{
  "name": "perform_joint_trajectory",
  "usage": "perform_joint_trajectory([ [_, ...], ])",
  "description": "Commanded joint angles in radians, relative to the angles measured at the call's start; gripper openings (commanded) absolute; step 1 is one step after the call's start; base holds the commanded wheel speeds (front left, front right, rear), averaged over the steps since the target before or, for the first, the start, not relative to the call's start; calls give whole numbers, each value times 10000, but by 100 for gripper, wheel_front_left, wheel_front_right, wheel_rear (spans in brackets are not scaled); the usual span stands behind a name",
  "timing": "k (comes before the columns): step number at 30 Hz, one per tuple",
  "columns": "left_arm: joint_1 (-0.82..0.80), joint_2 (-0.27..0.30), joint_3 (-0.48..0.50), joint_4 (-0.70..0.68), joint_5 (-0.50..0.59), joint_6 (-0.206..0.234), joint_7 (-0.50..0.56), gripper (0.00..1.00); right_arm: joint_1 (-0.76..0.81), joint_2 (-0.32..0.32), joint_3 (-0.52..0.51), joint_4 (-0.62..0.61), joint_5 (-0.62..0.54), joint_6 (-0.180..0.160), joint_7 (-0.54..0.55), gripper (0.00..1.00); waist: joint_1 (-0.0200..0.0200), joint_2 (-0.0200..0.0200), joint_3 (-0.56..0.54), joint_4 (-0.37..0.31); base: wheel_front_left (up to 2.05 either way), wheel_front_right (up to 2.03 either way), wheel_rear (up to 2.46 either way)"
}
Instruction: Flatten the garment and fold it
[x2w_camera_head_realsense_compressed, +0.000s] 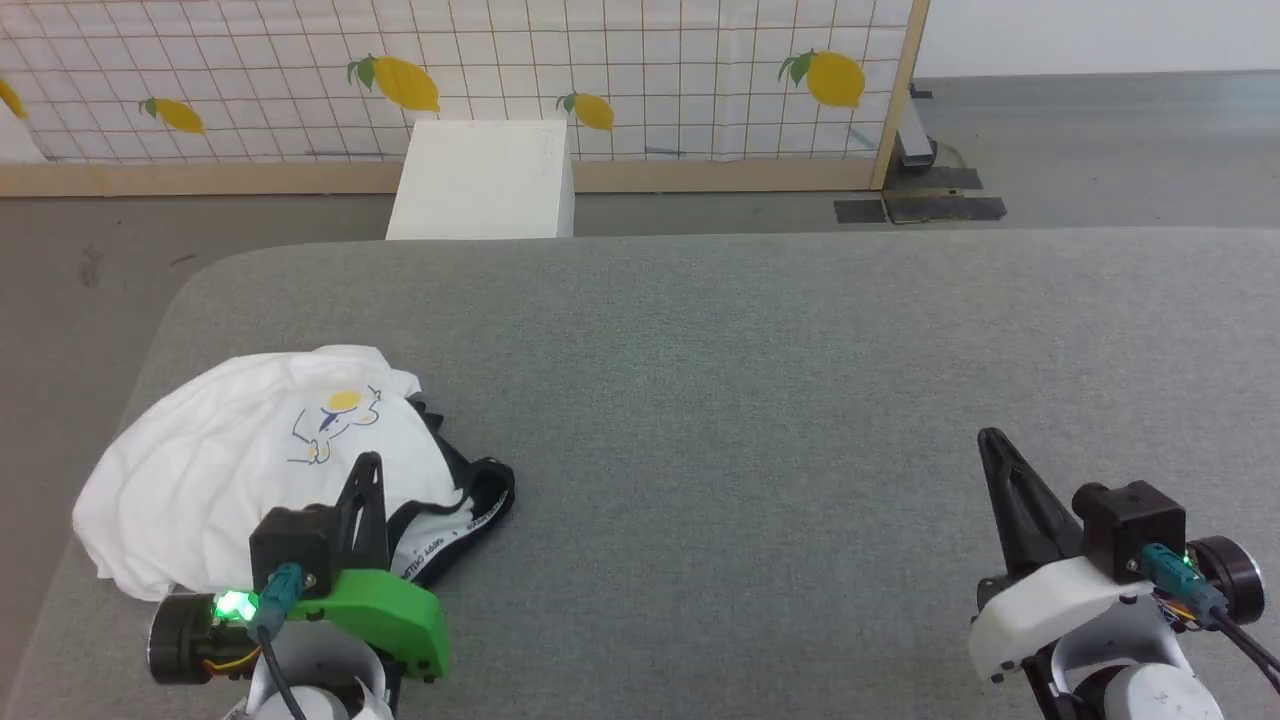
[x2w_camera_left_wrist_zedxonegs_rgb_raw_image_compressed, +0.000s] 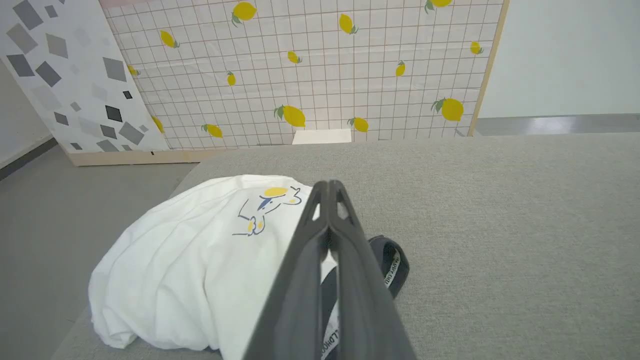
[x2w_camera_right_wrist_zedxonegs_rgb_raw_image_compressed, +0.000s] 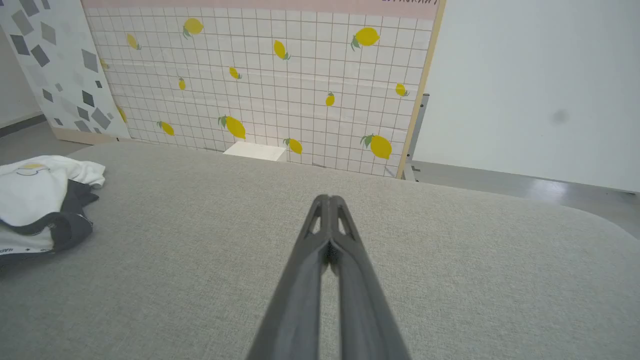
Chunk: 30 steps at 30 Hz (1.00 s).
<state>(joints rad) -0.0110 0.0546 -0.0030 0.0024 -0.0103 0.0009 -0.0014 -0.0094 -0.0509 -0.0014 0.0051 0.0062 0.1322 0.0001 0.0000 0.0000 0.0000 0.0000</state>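
The garment (x2w_camera_head_realsense_compressed: 230, 450) lies crumpled in a heap at the left end of the grey padded table (x2w_camera_head_realsense_compressed: 750, 400), white body uppermost with the cartoon print showing and black lettered trim spilling out at its right edge. The left gripper (x2w_camera_head_realsense_compressed: 369, 462) sits at that near right edge, fingers pressed together, gripping nothing. Well apart to the right, the right gripper (x2w_camera_head_realsense_compressed: 990, 438) stands over bare table, fingers likewise closed and empty.

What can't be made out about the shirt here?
- Underside folds: head view, hidden beneath the bunched garment.
- Trim lettering: left wrist view, too small to read and partly behind the left gripper.
- Rest of the garment: right wrist view, cut off by the left edge.
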Motion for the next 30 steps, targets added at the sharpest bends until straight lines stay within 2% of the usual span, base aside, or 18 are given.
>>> perform_joint_trajectory([
  [1, 110, -43, 30, -24, 103, -9, 14, 0, 94, 7, 14, -51, -62, -15, -1, 0, 0, 0, 0, 0, 0, 0, 0],
  [19, 110, -43, 30, -24, 103, -9, 14, 0, 94, 7, 14, -51, -62, -15, -1, 0, 0, 0, 0, 0, 0, 0, 0],
  [20, -2, 2, -4, 2, -4, 0, 0, 100, 0, 0, 0, 2, 4, 0, 0, 100, 0, 0, 0, 0, 0, 0, 0],
  [30, 19, -1, -125, 110, -122, 54, -147, 100, 86, -1, -60, 113, 222, -1, -149, 100, 0, 0, -6, -9, 0, 0, 0],
])
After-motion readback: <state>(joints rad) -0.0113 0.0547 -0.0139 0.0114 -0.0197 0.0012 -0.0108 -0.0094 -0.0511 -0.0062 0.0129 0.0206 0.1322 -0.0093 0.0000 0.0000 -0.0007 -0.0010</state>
